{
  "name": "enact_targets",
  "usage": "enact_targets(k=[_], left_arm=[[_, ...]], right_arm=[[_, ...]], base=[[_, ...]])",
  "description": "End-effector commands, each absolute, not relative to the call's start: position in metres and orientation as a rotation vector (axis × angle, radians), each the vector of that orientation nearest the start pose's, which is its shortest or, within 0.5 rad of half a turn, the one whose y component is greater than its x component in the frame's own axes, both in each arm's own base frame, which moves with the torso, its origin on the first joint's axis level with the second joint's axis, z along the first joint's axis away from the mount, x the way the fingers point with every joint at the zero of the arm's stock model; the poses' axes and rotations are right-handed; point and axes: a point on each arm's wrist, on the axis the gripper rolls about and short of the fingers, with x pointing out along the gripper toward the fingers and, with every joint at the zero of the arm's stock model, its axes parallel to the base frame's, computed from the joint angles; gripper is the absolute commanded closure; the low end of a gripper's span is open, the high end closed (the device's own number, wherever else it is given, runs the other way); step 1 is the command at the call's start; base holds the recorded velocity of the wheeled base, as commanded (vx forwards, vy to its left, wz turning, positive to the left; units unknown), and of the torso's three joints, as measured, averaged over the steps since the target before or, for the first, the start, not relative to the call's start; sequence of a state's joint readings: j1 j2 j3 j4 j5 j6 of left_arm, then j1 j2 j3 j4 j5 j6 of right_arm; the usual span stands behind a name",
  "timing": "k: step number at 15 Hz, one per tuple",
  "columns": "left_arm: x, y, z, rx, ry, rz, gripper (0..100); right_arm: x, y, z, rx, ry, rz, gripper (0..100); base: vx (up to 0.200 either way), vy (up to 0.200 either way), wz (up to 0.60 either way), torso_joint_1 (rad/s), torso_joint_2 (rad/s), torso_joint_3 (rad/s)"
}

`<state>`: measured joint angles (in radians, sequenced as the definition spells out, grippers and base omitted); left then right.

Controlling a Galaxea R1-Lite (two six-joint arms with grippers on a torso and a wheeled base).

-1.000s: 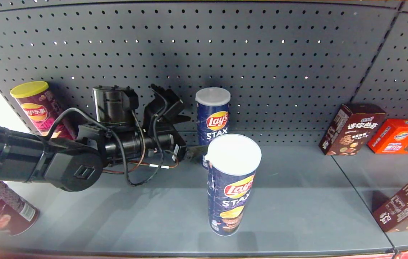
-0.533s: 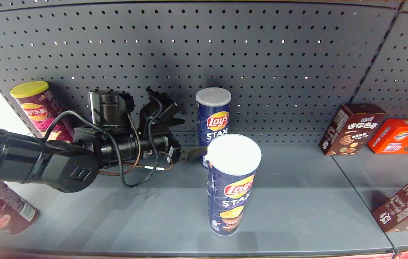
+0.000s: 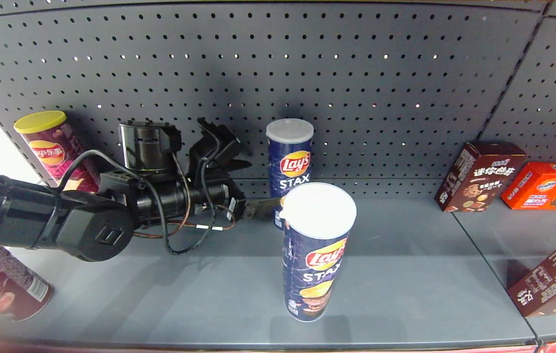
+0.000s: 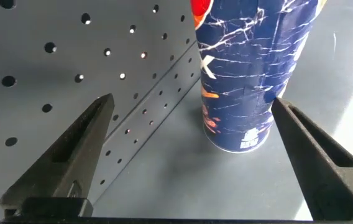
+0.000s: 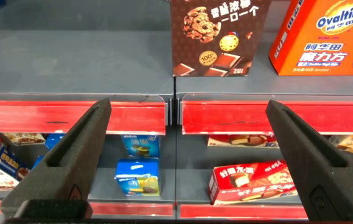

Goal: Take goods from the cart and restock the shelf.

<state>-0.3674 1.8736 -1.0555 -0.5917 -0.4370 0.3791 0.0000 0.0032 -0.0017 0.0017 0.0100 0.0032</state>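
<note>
Cans come first: the rear blue can (image 3: pixel 289 166) (image 4: pixel 245 74) stands upright at the back of the shelf (image 3: pixel 405 274), close to the pegboard (image 3: pixel 356 73). The front blue can (image 3: pixel 314 255) stands upright nearer the edge, apart from it. The left jaws are spread wide and grip nothing — the rear can's base sits in the gap ahead of them, though one tip touches the can's side. The right jaws, also wide apart and empty, face lower shelves beneath a brown box (image 5: pixel 217 37) and an orange box (image 5: pixel 332 37).

The likely risk is a sideways drift on withdrawal: that tip could push the tall, narrow rear can and tip it into the front one. The left arm (image 3: pixel 37 220) also passes near a leaning maroon can (image 3: pixel 55 147).
</note>
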Motion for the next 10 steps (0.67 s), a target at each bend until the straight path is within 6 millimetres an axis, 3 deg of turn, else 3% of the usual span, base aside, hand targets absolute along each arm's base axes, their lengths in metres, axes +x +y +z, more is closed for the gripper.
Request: enact_targets(k=[1, 7, 10], left_arm=[[0.335, -0.137, 0.188, 0.348, 0.08, -0.828, 0], [0.336, -0.129, 0.188, 0.341, 0.087, -0.807, 0], [0.315, -0.125, 0.198, 0.319, 0.064, -0.809, 0]], right_arm=[[-0.023, 0.0, 0.076, 0.003, 0.005, 0.011, 0], [-0.023, 0.0, 0.076, 0.003, 0.005, 0.011, 0], [-0.023, 0.0, 0.076, 0.003, 0.005, 0.011, 0]], base=[[0.0, 0.0, 0.0, 0.0, 0.0, 0.0], [0.0, 0.0, 0.0, 0.0, 0.0, 0.0], [0.0, 0.0, 0.0, 0.0, 0.0, 0.0]])
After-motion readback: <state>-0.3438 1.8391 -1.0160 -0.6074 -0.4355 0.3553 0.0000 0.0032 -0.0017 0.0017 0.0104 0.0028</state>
